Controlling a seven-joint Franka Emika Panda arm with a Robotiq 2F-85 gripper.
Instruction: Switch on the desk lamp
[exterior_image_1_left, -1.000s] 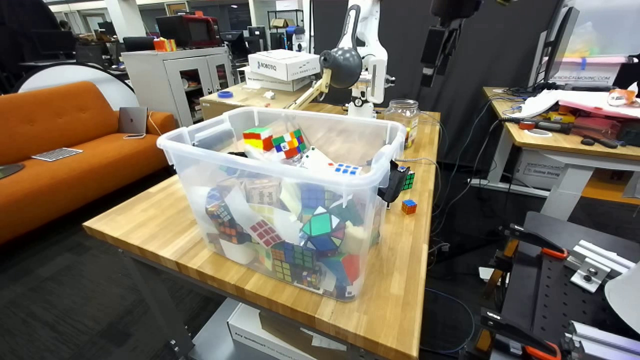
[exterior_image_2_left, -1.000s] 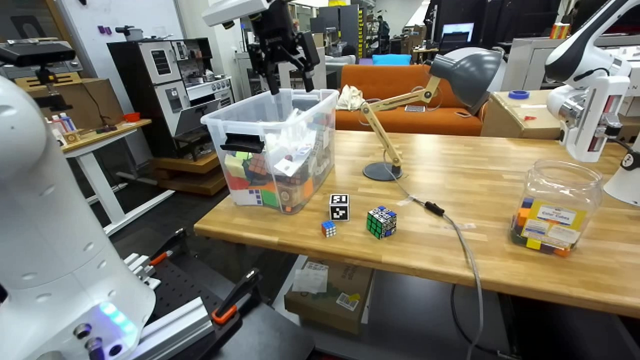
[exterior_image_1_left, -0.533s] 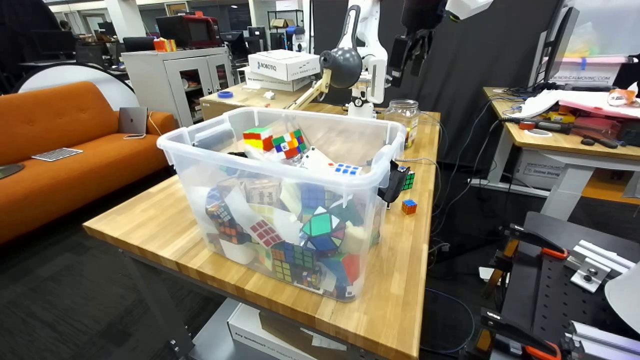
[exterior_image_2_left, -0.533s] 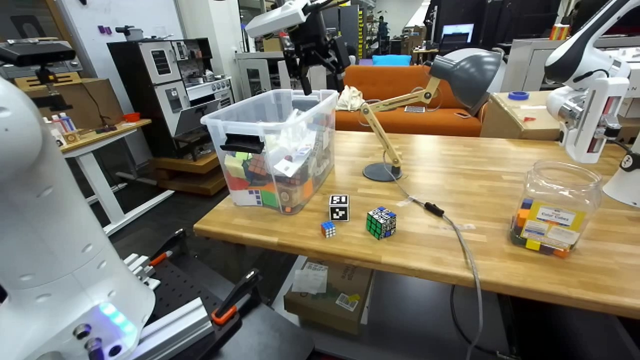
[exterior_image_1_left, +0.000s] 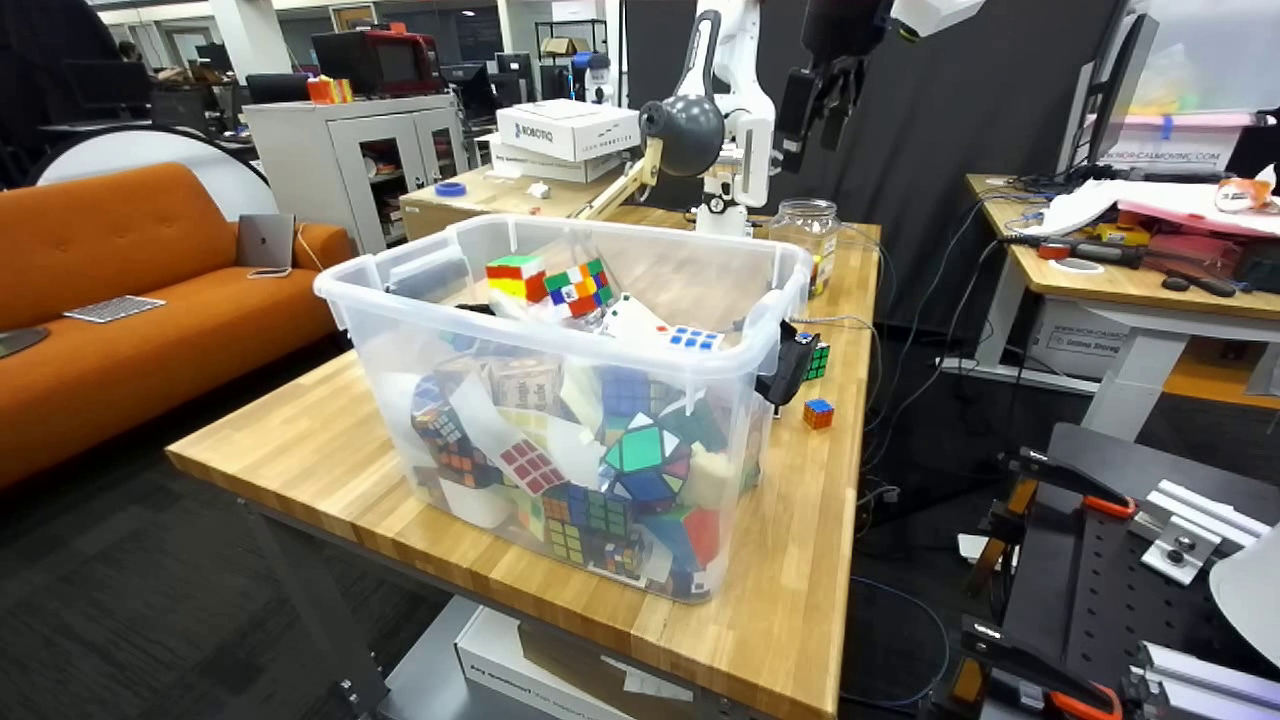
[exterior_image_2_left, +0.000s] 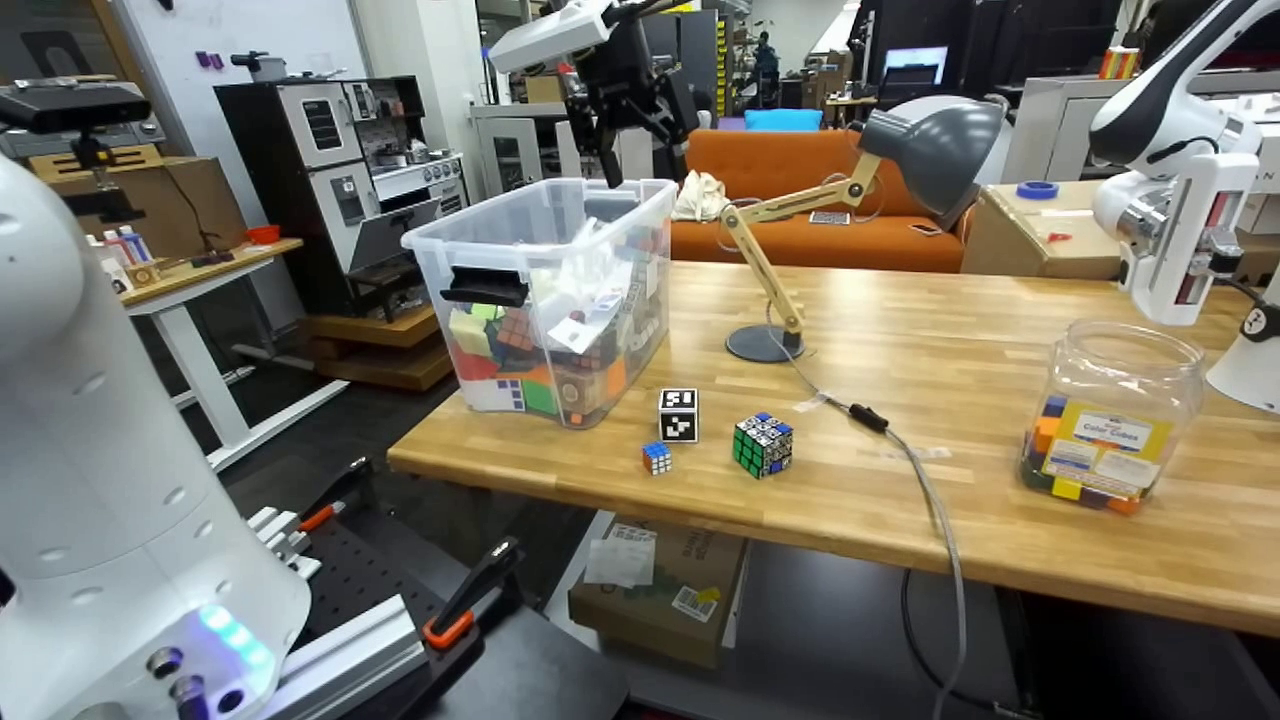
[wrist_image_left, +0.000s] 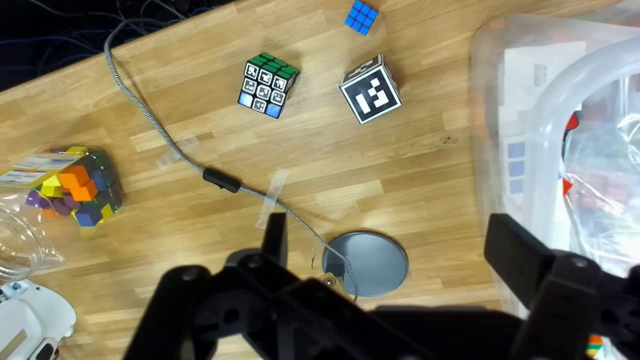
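"Over the table (exterior_image_2_left: 930, 340), a gripper (exterior_image_2_left: 642, 168) hangs, fingers spread, holding nothing. Which step?"
"Likely the approach; the lamp (exterior_image_2_left: 905, 146) stands beside the bin (exterior_image_2_left: 480, 250). Next calls for lowering onto its cord switch (wrist_image_left: 222, 180)."

Yeah, it's a robotics lab: clamps (exterior_image_2_left: 447, 631) beside the robot's base, another robot arm (exterior_image_2_left: 1150, 100) well apart from it (plus an orange couch (exterior_image_2_left: 790, 165) beyond, lol).

"ROBOTIQ" legible on flat white cardboard box (exterior_image_1_left: 568, 128), "Color Cubes" on yellow-and-white paper label (exterior_image_2_left: 1113, 447) of clear plastic jar (exterior_image_2_left: 1125, 385), "NOR-CALMOVING" on blue-marked white box (exterior_image_1_left: 1170, 145), "Any questions?" on long white cardboard carton (exterior_image_1_left: 520, 680).
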